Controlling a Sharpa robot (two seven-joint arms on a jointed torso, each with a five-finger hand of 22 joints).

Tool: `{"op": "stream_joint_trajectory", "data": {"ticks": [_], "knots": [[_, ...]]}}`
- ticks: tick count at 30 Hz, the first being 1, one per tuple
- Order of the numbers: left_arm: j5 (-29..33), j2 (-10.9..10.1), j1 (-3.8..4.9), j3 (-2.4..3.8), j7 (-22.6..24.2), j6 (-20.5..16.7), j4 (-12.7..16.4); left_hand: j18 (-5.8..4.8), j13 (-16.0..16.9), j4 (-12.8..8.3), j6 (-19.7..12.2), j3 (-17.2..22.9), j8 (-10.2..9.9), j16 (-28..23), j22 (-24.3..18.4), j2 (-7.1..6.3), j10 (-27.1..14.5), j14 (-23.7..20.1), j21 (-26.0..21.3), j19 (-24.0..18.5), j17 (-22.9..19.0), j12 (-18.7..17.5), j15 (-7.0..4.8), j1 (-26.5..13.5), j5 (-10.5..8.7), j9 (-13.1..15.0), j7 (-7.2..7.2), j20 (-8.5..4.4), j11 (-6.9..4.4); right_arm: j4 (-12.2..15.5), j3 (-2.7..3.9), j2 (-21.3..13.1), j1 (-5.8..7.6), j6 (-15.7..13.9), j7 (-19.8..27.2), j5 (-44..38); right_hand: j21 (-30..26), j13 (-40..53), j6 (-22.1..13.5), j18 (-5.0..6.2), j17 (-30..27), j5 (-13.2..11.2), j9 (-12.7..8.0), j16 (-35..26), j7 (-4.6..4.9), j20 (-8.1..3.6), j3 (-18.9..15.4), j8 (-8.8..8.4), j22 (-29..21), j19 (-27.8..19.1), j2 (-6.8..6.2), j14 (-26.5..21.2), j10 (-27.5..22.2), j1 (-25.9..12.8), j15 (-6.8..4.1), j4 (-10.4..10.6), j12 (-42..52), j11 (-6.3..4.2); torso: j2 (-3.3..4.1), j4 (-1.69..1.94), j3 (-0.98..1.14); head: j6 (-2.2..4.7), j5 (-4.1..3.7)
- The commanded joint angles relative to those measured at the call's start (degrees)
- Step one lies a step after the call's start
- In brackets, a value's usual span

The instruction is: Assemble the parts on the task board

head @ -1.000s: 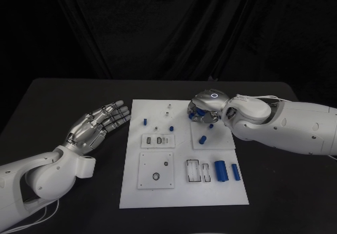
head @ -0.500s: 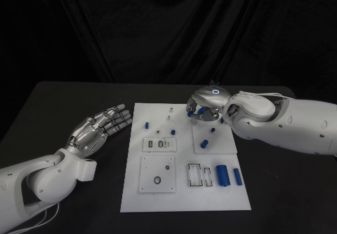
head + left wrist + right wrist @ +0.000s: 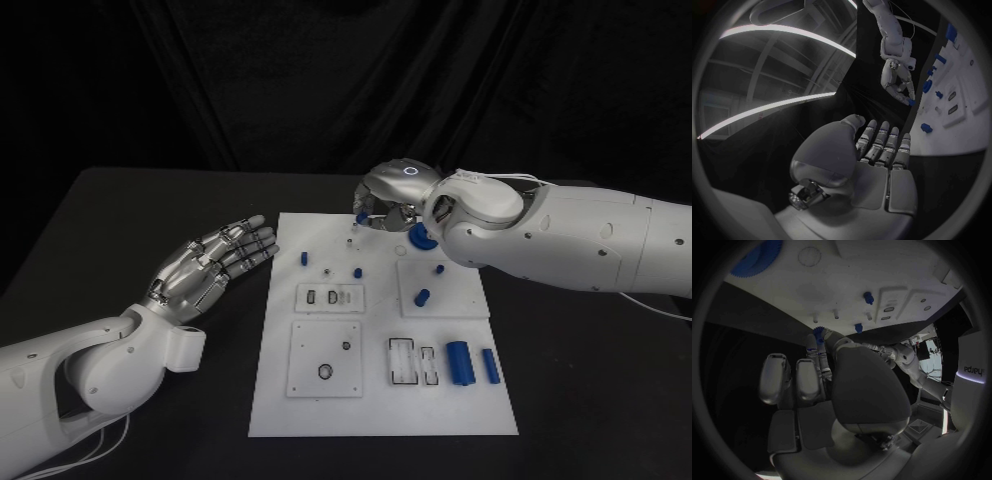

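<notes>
Head view, read from the left, gives us our left hand [image 3: 206,267] first: palm up, fingers straight and spread, holding nothing, hovering beside the left edge of the task board [image 3: 378,400] and off the white plate. Our left wrist view agrees; the fingers [image 3: 879,145] lie flat and empty, pointing toward the board.

Moving right across the board, we see small blue parts scattered along its upper half, two blue cylinders [image 3: 470,364] lying lengthwise near the lower right, and several recessed slots in the middle.

Farther right, at the board's top edge, our right hand [image 3: 387,205] hangs over the small upright pegs. In our right wrist view a small blue toothed part [image 3: 819,332] sits pinched at the fingertips [image 3: 812,347], the other fingers loosely curled alongside. A larger blue gear [image 3: 756,257] lies on the board, well apart.

We judge the held part must go down onto a peg almost directly below the fingertips; the right hand is far nearer than the left, which only waits.
</notes>
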Motion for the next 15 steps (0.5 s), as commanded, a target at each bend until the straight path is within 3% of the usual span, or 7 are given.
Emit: {"op": "stream_joint_trajectory", "data": {"ticks": [1,5,10,15], "knots": [[-0.06,-0.03,0.07,0.02,7.9,1.18,0.2,-0.8,0.05,0.05,0.39,0.43,0.28,0.26,-0.08,-0.05,0.11,-0.01,0.07,-0.03,0.06,0.17,0.45,-0.69,-0.04,0.05,1.47,-0.03,0.31,-1.13,0.03,0.55,-0.48,-1.88,0.71,1.22,0.0,0.05,1.66,-0.64,-0.03,-0.36,5.59,-0.32,-1.77,-0.35,0.03,0.15,-0.02,-0.05,0.59,0.16,0.31,0.09,-0.35,-0.24,-0.28,-0.07,0.07,0.09,0.06,-0.23,-0.06],[-0.01,-0.08,0.07,0.02,7.82,1.22,0.28,-0.81,0.06,0.03,0.35,0.59,0.28,0.28,-0.09,-0.06,0.16,-0.04,0.07,-0.04,0.05,0.23,0.47,-0.73,-0.05,0.04,1.49,-0.03,0.33,-1.73,0.03,1.02,-0.82,-1.98,0.41,1.26,-0.04,0.03,1.45,-0.63,-0.09,-0.41,5.69,-0.37,-1.7,-0.35,0.11,0.03,-0.04,-0.07,0.58,0.14,0.32,0.24,-0.34,-0.41,-0.56,-0.02,0.07,0.26,0.14,-0.36,-0.32],[0.1,-0.07,0.07,0.02,7.69,1.39,0.38,-0.81,0.06,0.03,0.35,0.59,0.28,0.28,-0.09,-0.06,0.16,-0.04,0.07,-0.04,0.05,0.23,0.47,-0.73,-0.05,0.04,1.49,-0.03,0.33,-2.15,0.03,1.46,-1.17,-2.04,-0.51,1.28,-0.14,0.01,1.19,-0.61,-0.31,-0.35,5.81,-0.51,-1.6,-0.34,0.23,-0.13,-0.14,-0.15,0.61,0.08,0.31,0.39,-0.28,-0.6,-0.92,0.07,0.08,0.83,0.07,-0.42,-1.16],[0.14,0.0,0.07,0.02,7.58,1.55,0.41,-0.81,0.06,0.03,0.35,0.59,0.28,0.28,-0.09,-0.06,0.16,-0.04,0.07,-0.04,0.05,0.23,0.47,-0.73,-0.05,0.04,1.49,-0.03,0.33,-2.68,0.03,1.94,-1.38,-1.2,-1.3,1.29,-0.22,-0.01,0.93,-0.6,-0.4,-0.33,5.9,-0.59,-1.47,-0.29,0.32,-0.32,-0.2,-0.21,0.6,0.04,0.22,0.43,-0.19,-0.72,-1.3,0.21,0.09,0.8,0.03,-0.44,-1.37]]}}
